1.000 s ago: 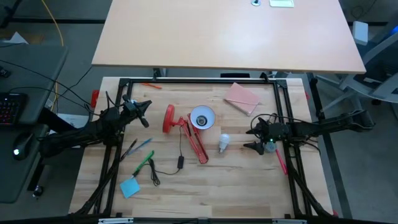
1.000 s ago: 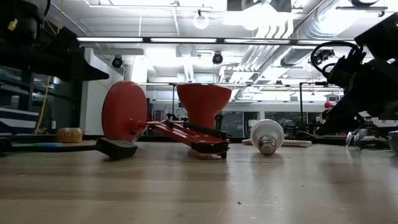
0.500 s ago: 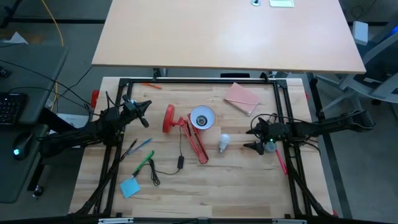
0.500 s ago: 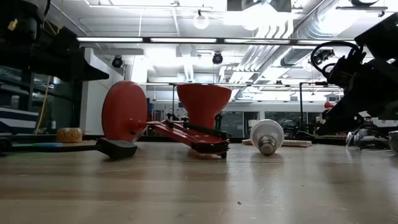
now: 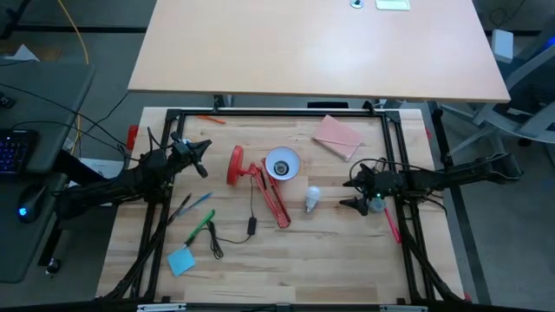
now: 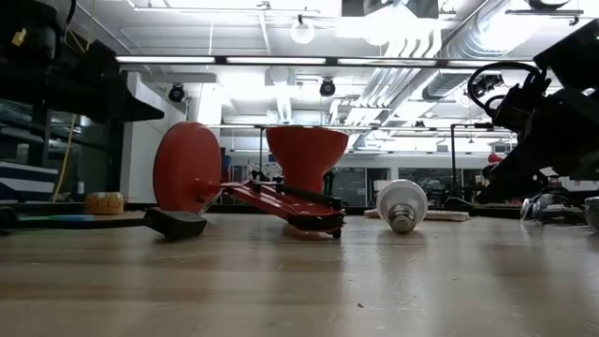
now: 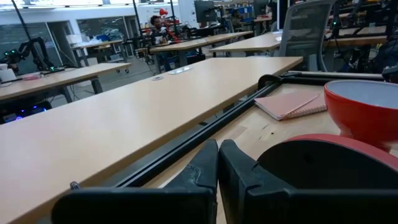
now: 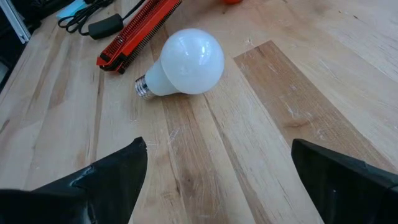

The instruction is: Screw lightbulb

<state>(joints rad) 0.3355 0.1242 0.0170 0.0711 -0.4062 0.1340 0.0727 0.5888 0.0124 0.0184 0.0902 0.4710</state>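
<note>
I see the bulb [image 5: 312,198] lying on its side on the table [image 5: 329,251], just right of the red lamp [image 5: 264,178] and well left of my right gripper [image 5: 354,193]. From above, its white globe is toward the far side and its screw base toward the near edge. In the low view the bulb [image 6: 401,205] rests with the silvery base facing the camera, apart from the lamp's folded arm [image 6: 285,201].

My right gripper [image 8: 214,171] is spread wide: the wrist view shows one finger [image 8: 115,177] on each side of the frame with bare wood between them. It holds nothing and touches nothing. The bulb [image 8: 185,63] lies ahead of the fingers, clear of both, its base pointing toward the lamp's ribbed red arm [image 8: 138,32]. In the low view the right arm [image 6: 547,112] hangs above the table at the right edge.

My left gripper [image 5: 201,156] waits at the table's left side, just left of the lamp's round red base [image 5: 235,165]. Its wrist view shows the two fingers [image 7: 205,168] pressed together, nothing between them, with the red base [image 7: 323,163] right in front and the shade [image 7: 364,109] beyond it.

A pink notebook [image 5: 336,136] lies at the far right, a black cord [image 5: 247,227] trails near the lamp, and a blue note [image 5: 180,260] sits near the front left.
</note>
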